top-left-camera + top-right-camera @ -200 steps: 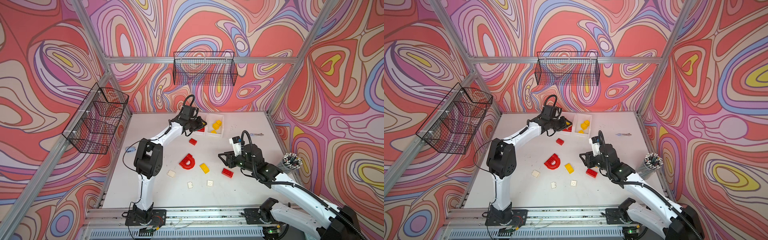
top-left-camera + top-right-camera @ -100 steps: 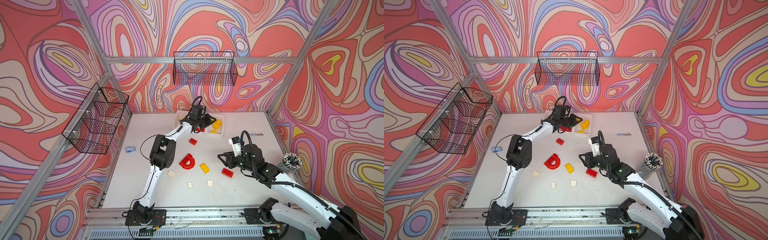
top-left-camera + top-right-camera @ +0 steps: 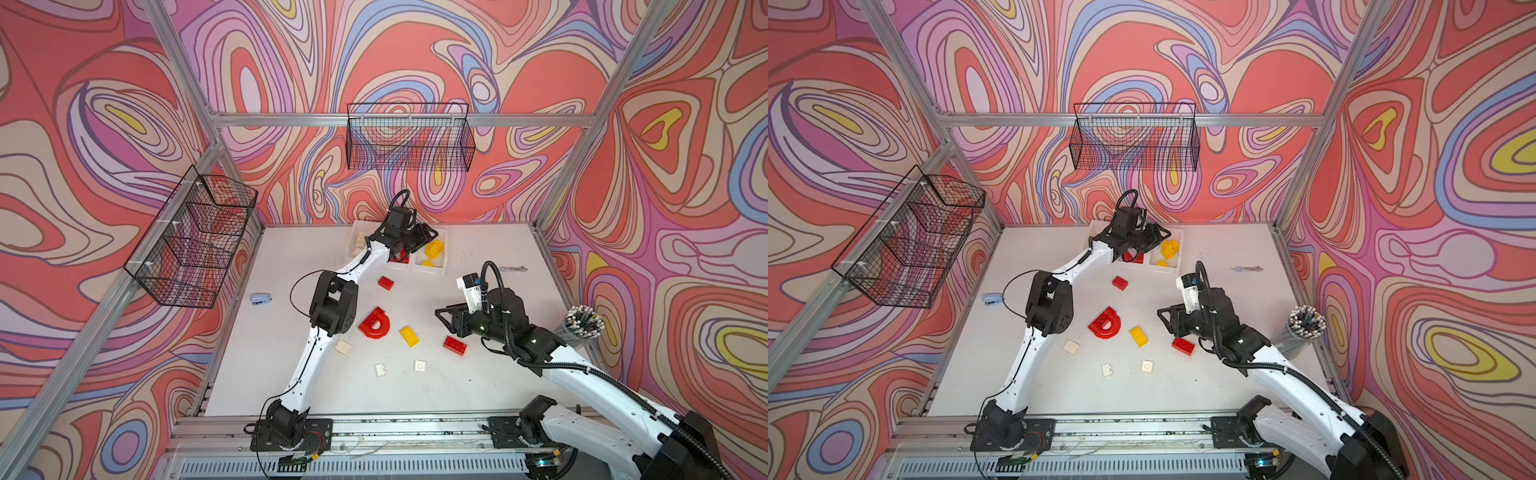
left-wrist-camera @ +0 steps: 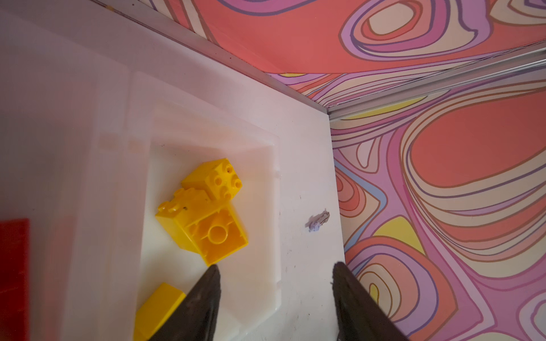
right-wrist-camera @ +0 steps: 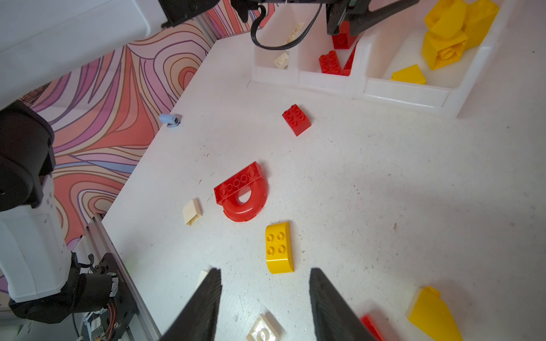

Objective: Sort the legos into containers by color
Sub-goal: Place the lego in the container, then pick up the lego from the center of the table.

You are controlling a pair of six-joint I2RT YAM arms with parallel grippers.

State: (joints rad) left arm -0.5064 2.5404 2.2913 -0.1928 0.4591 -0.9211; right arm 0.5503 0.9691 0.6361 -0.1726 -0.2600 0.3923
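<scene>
Three joined white containers stand at the back of the table. My left gripper hovers open and empty over the right-hand bin, which holds yellow legos. The middle bin holds red bricks, and the left bin holds white ones. Loose on the table lie a red arch, a yellow brick, two red bricks and three white pieces. My right gripper hangs open and empty well above the table beside the yellow brick. A yellow sloped brick lies near it.
A light-blue stapler sits at the table's left edge. A cup of pens stands at the right edge, close to my right arm. Black mesh baskets hang on the back wall and the left wall. A small object lies far right.
My left arm has swung right, from above the middle bin to above the yellow bin, and its jaws have opened. The right arm has not moved.
</scene>
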